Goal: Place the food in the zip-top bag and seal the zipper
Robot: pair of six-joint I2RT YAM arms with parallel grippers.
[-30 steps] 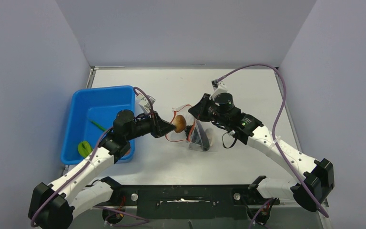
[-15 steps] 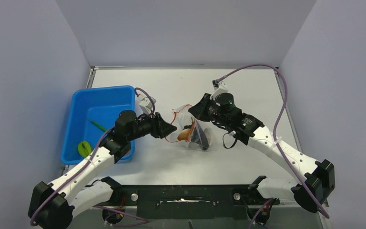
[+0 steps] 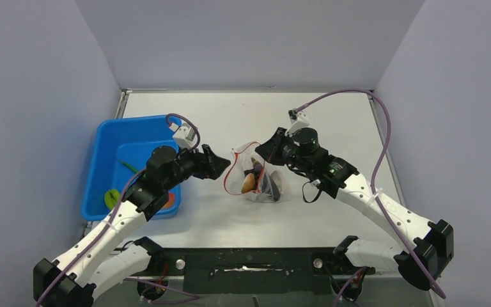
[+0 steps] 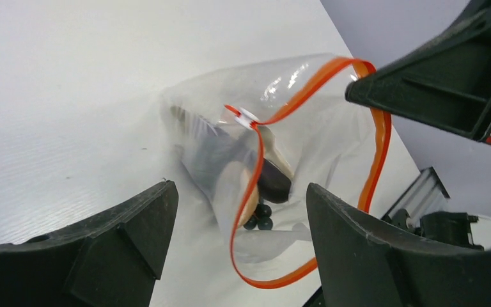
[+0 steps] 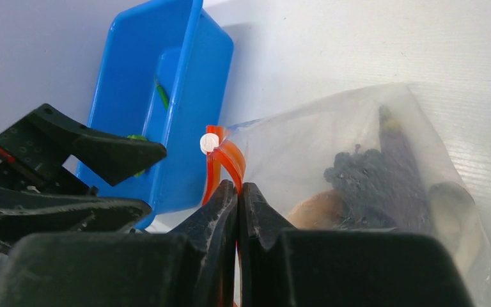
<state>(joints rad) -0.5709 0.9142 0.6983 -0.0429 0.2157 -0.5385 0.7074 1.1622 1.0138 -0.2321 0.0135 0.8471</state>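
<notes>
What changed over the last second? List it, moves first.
The left tool let go of the tan food, which now lies inside the zip-top bag, and drew back toward the blue tray, open and empty. Unchanged: the right tool stays shut on the bag's red zipper; the green pod and lime-green fruit remain in the tray.
</notes>
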